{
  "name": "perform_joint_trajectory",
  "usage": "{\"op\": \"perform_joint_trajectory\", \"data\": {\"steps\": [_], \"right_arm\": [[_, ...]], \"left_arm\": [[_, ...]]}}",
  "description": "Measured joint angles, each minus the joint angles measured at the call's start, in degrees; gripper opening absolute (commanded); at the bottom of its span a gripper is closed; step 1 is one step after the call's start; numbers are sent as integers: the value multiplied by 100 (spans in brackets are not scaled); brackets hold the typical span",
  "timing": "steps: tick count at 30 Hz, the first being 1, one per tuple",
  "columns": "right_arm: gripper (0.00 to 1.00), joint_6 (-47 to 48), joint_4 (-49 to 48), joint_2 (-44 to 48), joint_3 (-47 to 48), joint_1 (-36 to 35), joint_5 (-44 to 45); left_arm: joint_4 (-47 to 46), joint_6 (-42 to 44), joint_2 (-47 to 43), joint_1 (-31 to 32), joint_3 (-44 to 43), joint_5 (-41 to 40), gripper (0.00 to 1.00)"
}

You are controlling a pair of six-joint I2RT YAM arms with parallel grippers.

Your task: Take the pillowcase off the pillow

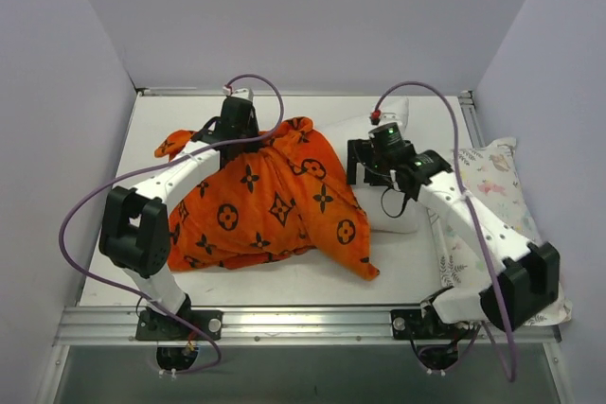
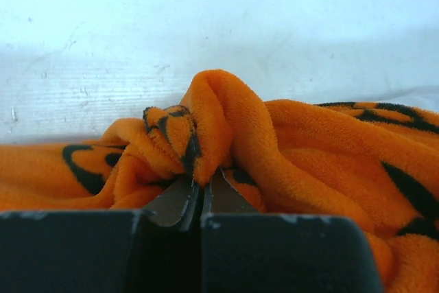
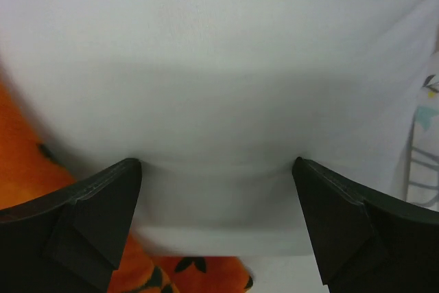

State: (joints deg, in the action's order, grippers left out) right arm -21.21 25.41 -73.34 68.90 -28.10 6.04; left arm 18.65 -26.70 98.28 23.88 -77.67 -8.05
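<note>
Orange pillowcase [image 1: 270, 205] is seen bunched across the centre of the surface [image 1: 284, 283]. A fold at its upper edge is pinched in the fully closed left gripper [image 2: 204, 184], upper centre-left of the top view. White pillow [image 1: 390, 218] is seen right of centre, against the pillowcase's right side. Right gripper [image 3: 217, 169] is spread wide with nothing held, its fingertips moving above the pillow. A floral pillow [image 1: 497, 182] is seen at the right edge.
</note>
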Motion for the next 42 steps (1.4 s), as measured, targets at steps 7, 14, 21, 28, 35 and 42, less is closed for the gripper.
{"op": "perform_joint_trajectory", "data": {"steps": [7, 14, 21, 28, 35, 42], "right_arm": [[88, -118, -925, -1502, -269, -37, -201], [3, -581, -2170, -1742, -551, 42, -841], [0, -1482, -3401, -1650, -1123, 39, -1456], [0, -2245, -4118, -1316, -1731, -9, -1600], [0, -2393, -3812, -951, -1779, -330, -1419], [0, -2059, -2802, -848, -1239, -212, -1266]], "left_arm": [[251, 118, -26, 2, 46, 37, 59], [538, 188, -605, 179, -33, -243, 79], [892, 33, -1725, 1204, -96, -855, 86], [1027, -492, -2133, 1733, -4, -1443, 98], [1231, -1128, -1692, 2459, 479, -1764, 95], [1401, -1414, -1659, 2280, 588, -2063, 0]]}}
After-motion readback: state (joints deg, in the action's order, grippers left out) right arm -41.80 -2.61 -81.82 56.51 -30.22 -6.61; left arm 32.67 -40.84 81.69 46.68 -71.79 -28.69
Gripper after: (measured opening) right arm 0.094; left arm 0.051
